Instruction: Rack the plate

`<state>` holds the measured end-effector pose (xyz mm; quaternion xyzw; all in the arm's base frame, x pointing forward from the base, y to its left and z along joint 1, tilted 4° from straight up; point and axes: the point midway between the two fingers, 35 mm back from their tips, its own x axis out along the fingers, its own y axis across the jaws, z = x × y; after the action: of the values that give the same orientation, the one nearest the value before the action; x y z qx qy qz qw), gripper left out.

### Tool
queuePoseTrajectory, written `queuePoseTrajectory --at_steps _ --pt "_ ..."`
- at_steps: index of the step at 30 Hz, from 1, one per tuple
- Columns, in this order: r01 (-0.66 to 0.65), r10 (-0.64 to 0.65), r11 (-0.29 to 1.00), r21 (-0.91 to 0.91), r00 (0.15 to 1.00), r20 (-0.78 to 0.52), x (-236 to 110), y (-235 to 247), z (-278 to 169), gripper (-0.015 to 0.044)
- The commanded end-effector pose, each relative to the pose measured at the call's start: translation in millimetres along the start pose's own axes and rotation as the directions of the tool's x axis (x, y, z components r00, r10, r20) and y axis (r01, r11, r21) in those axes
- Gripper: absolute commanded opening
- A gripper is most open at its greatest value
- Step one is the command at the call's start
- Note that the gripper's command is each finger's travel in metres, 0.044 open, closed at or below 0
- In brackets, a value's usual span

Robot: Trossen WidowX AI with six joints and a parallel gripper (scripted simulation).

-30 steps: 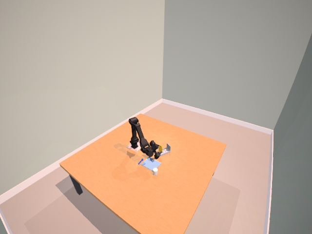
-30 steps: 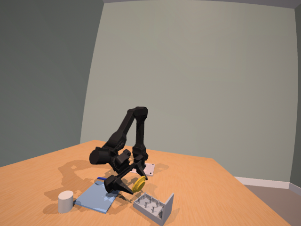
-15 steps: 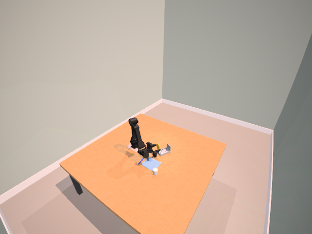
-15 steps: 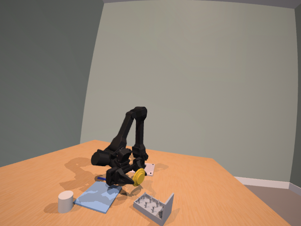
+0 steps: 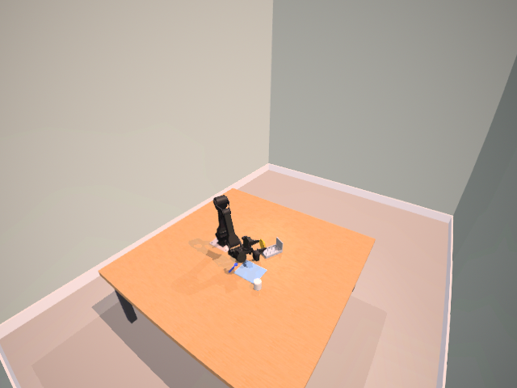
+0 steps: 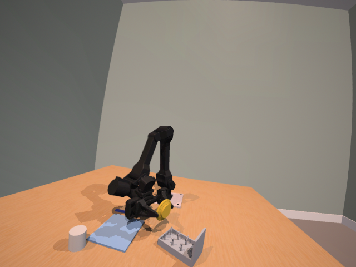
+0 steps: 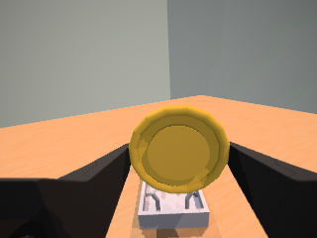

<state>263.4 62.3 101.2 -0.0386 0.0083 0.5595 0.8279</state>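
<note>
The yellow plate [image 5: 262,243] [image 6: 164,209] [image 7: 178,154] is held by its two opposite edges in my gripper [image 5: 262,246] [image 6: 164,210] [image 7: 176,147], which is shut on it. The plate is raised off the table and stands about upright, one face toward the rack. The grey dish rack [image 5: 279,243] [image 6: 173,252] [image 7: 173,220] stands on the table beyond the plate, apart from it. Its short posts and tall end panel show in the exterior view. In the wrist view the plate hides the rack's far part.
A light blue mat [image 5: 250,272] [image 6: 114,232] lies beside the rack. A white cylinder [image 5: 257,284] [image 6: 77,238] stands by the mat's corner. A blue stick-like object [image 5: 232,267] [image 6: 119,211] lies near the mat, partly behind the arm in the exterior view.
</note>
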Motion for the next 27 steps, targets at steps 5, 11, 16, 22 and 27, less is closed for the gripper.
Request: queuePoseTrajectory --at_steps 5,11,16,22,27 --pt "-0.004 0.004 1.000 0.008 1.000 -0.002 4.3 -0.7 -11.3 0.0000" --pt "-0.004 0.004 1.000 0.009 1.000 -0.005 7.3 -1.2 -17.9 0.0000" --pt "-0.005 0.005 1.000 0.009 1.000 -0.007 10.3 -1.4 -22.1 0.0000" --pt "-0.005 0.005 1.000 0.008 1.000 -0.008 14.4 -1.2 -25.7 0.0000" --pt "-0.005 0.005 1.000 0.006 1.000 -0.009 19.0 -0.5 -27.5 0.0000"
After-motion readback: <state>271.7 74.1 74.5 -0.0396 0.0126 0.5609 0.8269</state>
